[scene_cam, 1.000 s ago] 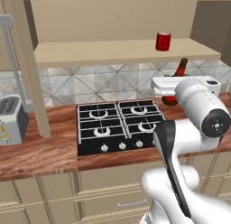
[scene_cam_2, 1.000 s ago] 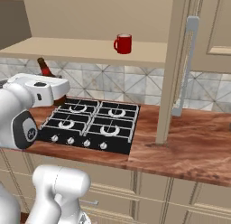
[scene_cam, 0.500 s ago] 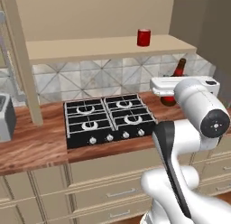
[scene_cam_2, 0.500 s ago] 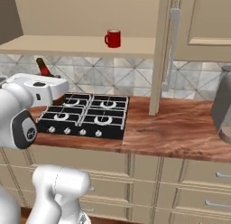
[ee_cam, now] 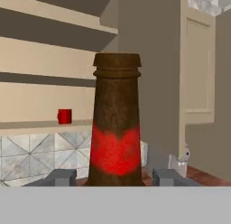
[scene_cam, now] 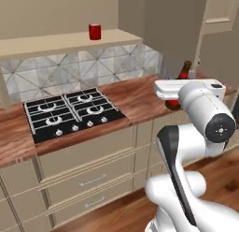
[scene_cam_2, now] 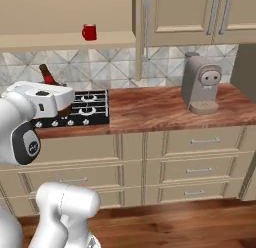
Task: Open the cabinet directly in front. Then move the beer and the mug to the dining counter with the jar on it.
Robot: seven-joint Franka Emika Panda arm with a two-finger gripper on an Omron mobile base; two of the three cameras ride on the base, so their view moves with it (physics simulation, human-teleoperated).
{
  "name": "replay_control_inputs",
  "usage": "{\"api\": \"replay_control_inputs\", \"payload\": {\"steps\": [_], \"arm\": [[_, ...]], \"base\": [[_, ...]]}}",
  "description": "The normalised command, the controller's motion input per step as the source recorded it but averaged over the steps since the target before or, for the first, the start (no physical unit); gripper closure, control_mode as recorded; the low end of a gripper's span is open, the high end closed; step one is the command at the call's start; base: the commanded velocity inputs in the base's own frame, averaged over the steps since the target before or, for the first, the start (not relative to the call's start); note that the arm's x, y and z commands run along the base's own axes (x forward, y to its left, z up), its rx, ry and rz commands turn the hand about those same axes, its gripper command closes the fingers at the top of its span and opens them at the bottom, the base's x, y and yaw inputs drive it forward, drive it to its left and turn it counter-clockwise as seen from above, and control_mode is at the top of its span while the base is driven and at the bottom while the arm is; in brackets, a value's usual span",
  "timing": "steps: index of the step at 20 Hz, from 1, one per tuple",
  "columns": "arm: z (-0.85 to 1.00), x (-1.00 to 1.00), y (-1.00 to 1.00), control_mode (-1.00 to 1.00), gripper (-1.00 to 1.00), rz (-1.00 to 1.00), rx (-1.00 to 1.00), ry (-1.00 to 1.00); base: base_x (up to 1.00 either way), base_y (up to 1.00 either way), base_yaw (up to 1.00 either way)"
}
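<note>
From the left base camera, the mug (scene_cam: 94,32) stood alone on the bottom shelf of the cabinet (scene_cam: 70,39), at about eleven o'clock in the picture. The bottle (scene_cam: 185,73) rose just behind the arm's white hand at three o'clock, its neck and a strip of red label showing above the hand. The black hob (scene_cam: 70,113) lay in the wooden worktop (scene_cam: 140,97) at nine o'clock.

From the right base camera, the mug (scene_cam_2: 89,32) sat on the same shelf at eleven o'clock, beside the swung-out cabinet door (scene_cam_2: 142,34) with its silver bar handle. The bottle (scene_cam_2: 47,75) leaned up behind the white hand at nine o'clock. A coffee machine (scene_cam_2: 201,89) stood on the worktop at two o'clock, well apart from the hob (scene_cam_2: 82,109).

From the hand camera, the bottle (ee_cam: 117,123) stood upright in the centre, between the two fingertips (ee_cam: 60,177) of the gripper (ee_cam: 113,178). The fingers were clamped against its sides. The mug (ee_cam: 65,116) sat small on the shelf at nine o'clock; whether it held anything could not be told.
</note>
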Motion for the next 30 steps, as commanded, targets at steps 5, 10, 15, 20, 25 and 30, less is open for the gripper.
{"api": "replay_control_inputs", "payload": {"steps": [5,10,15,20,25,30], "arm": [[0.00,0.00,0.00,1.00,1.00,0.00,0.00,0.00],[0.00,0.00,0.00,1.00,1.00,0.00,0.00,0.00],[0.00,0.00,0.00,1.00,1.00,0.00,0.00,0.00],[0.00,0.00,0.00,1.00,1.00,0.00,0.00,0.00],[0.00,0.00,0.00,1.00,1.00,0.00,0.00,0.00],[0.00,0.00,0.00,1.00,1.00,0.00,0.00,0.00]], "base": [[-0.89,-0.05,-0.49],[-0.55,-0.15,-0.75],[-0.34,-0.04,-0.84],[-0.19,0.00,-0.90],[-0.06,0.00,-0.93],[-0.05,0.00,-0.94]]}}
